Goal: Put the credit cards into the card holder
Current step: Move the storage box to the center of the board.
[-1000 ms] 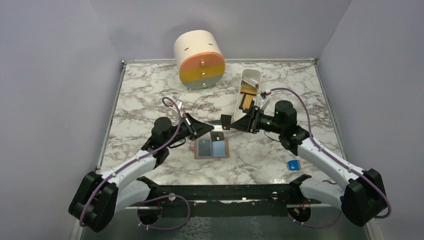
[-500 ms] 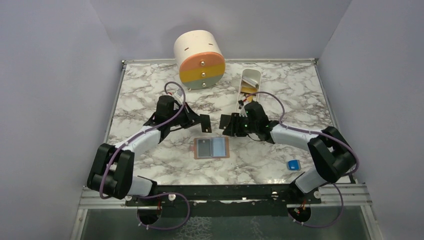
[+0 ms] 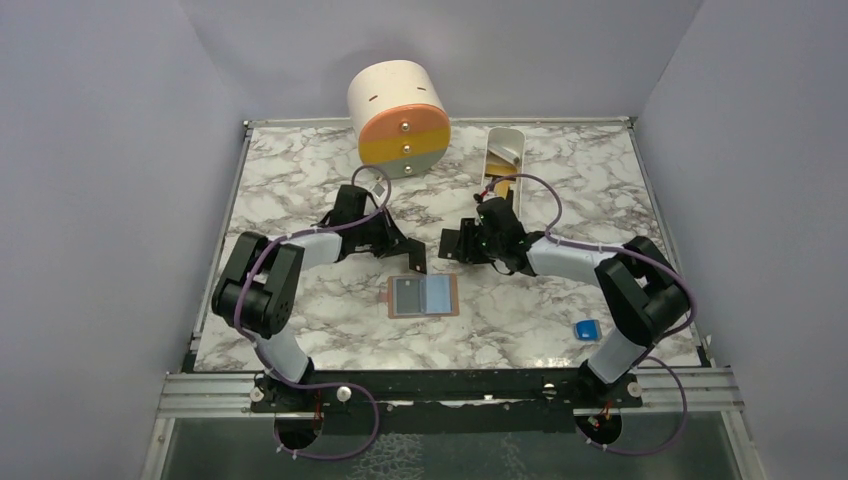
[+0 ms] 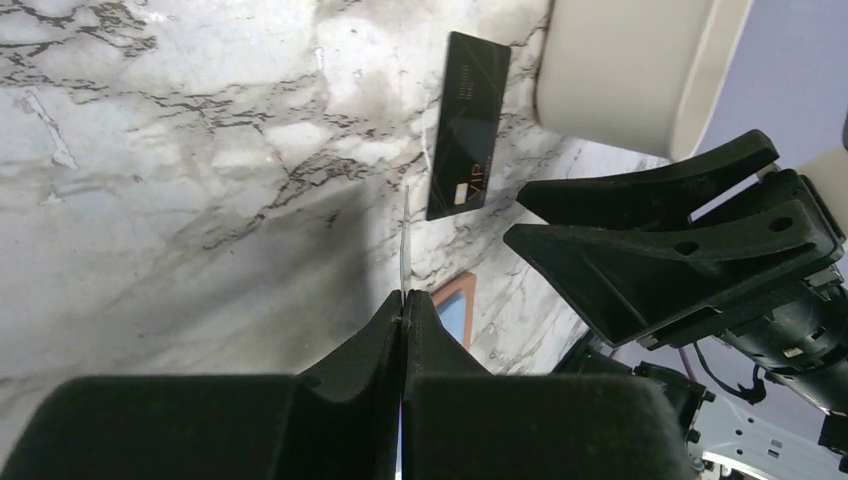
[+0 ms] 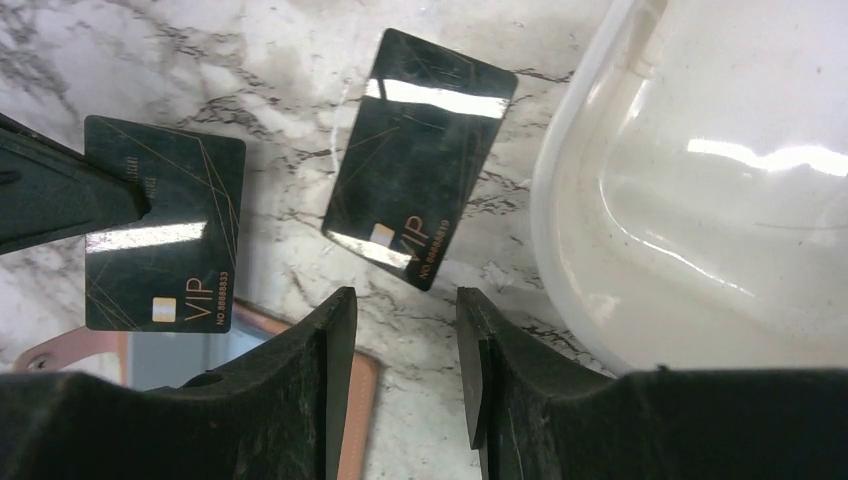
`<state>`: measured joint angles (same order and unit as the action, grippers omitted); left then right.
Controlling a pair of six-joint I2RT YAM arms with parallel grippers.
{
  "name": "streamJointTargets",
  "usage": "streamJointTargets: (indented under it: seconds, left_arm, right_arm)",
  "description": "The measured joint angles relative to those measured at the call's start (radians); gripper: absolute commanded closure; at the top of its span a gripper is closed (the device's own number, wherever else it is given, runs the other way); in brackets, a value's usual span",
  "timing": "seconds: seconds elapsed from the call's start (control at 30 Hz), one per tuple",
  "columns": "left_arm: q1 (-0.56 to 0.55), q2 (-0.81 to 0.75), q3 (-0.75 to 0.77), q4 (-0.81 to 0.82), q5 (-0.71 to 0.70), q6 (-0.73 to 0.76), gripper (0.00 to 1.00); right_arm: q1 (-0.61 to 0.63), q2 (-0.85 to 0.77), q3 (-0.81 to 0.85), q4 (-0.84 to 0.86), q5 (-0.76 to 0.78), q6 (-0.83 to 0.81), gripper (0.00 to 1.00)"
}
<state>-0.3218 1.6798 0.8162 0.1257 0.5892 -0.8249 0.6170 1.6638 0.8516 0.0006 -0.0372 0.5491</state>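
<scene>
The left hand (image 4: 403,305) is pinching one black credit card (image 5: 165,235) by its edge, fingers pressed flat together on it. It is holding the card just past the far edge of the card holder (image 3: 423,296), which is lying open near the middle of the surface (image 3: 300,200), a little toward the near edge. The right hand (image 5: 405,300) is hanging spread and empty just short of a second black card (image 5: 420,160), which is lying flat beside the white tray (image 5: 700,180).

Nothing is pinning the holder, so a card pushed at its pocket is likely to be sliding it rather than entering. So slight a pinch is risking the card pivoting or slipping. The two hands are working close together, so a careless reach is risking a collision.
</scene>
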Motion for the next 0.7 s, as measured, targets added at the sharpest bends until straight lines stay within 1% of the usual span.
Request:
streamJointTargets:
  seconds: [0.23,0.47,0.7]
  left_arm:
    - [-0.001,0.136,0.039,0.011,0.034,-0.004,1.00]
    - [-0.035,0.188,0.088,0.057,0.042,-0.042,1.00]
    - [-0.055,0.219,0.093,0.108,0.038,-0.095,1.00]
  right_arm:
    - [0.000,0.062,0.031,0.001,0.042,-0.004,0.54]
    - [0.000,0.105,0.062,0.035,0.045,0.015,0.53]
    - [0.000,0.112,0.053,0.076,0.029,0.034,0.55]
